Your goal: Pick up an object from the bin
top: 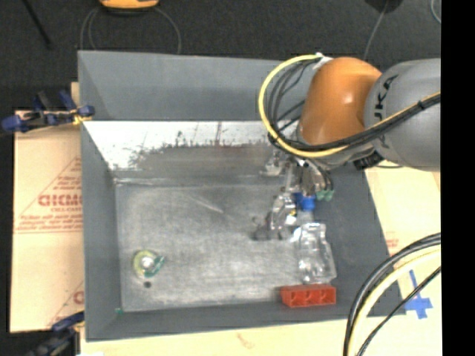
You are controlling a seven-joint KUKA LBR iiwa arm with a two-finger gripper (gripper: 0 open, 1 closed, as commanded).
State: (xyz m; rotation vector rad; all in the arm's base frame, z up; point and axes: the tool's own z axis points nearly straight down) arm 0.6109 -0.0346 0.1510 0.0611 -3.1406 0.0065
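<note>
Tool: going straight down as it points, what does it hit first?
The tool would probably meet bare bin floor first, beside the clear plastic piece; depth unclear, it might clip that.

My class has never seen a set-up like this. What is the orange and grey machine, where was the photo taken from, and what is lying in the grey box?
The machine is a robot arm with an orange cover and cables at its wrist. It reaches in from the right of the picture. The one camera looks down on the scene from above and slightly to one side.

The grey box is a metal bin, and the robot's job is to pick one thing out of it. At the arm's tip is its gripper, low over the bin floor, right of the middle.

Three loose things lie in the bin: a clear plastic piece just beside the gripper, a red toy brick at the near wall, and a small round pale-green thing in the near left corner. Whether anything is held cannot be seen.
</note>
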